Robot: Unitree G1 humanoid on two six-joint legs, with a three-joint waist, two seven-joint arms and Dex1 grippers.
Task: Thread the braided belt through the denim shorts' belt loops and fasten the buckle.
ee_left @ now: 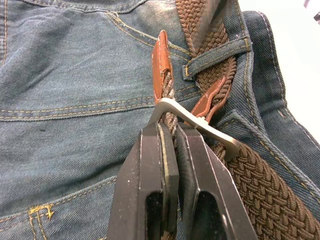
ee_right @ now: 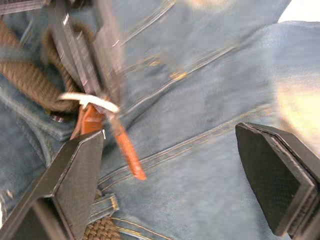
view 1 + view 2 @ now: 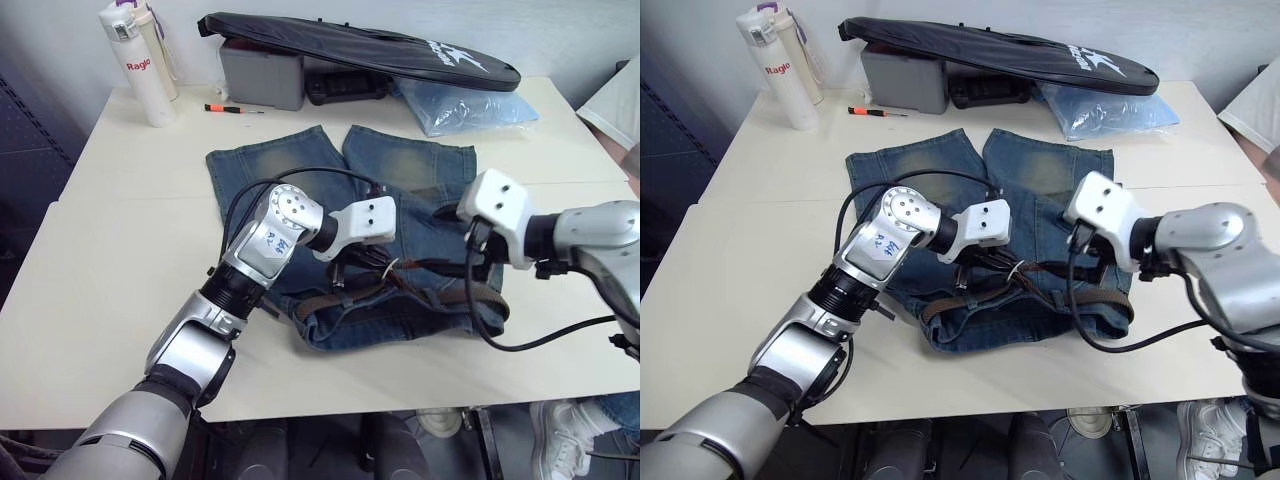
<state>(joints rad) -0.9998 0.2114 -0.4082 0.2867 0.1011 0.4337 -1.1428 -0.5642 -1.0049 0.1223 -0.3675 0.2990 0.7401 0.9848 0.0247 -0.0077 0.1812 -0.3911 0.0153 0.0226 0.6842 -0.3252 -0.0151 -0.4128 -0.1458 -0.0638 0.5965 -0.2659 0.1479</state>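
Observation:
The denim shorts (image 3: 300, 170) lie flat on the white table (image 3: 120, 260), waistband toward me. The braided belt (image 3: 480, 300) runs along the waistband and loops at its right end. My left gripper (image 1: 172, 132) is shut on the belt's woven strap just where it passes through the silver buckle (image 1: 210, 131). The tan leather tip (image 1: 161, 65) sticks out beyond the buckle, beside a belt loop (image 1: 215, 55) that has strap under it. My right gripper (image 2: 170, 131) hovers open over the denim, right of the buckle, holding nothing.
At the table's far side stand a white bottle (image 3: 140, 65), a grey box (image 3: 262, 72) under a long black bag (image 3: 370, 45), an orange screwdriver (image 3: 230, 108) and a blue plastic bag (image 3: 465, 105). A black cable (image 3: 530, 340) hangs from my right wrist.

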